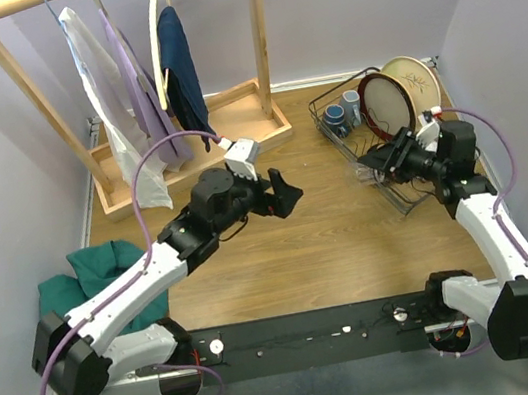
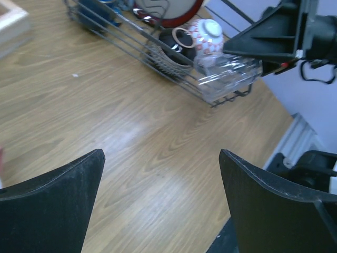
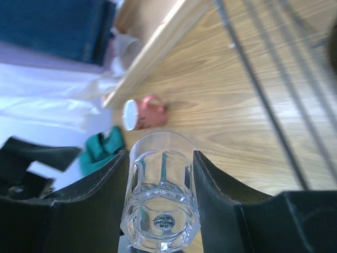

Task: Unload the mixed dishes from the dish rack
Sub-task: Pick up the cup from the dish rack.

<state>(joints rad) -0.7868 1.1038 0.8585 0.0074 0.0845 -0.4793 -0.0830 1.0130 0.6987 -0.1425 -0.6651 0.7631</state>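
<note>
Right claw [image 3: 160,161] grips a clear glass [image 3: 160,211]; the rack [image 1: 398,200] holds plates [image 1: 388,104], bowls [image 2: 174,45] and mugs [image 1: 337,116]; left claw [image 2: 160,155] gapes open.

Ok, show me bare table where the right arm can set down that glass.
Best: the open table bordered by the left tool, the right arm and the base rail. A narrower gap lies between the clothes rack base and the dish rack. Crowded: inside the dish rack, and far left around the green cloth. The right tool grips the glass.
</note>
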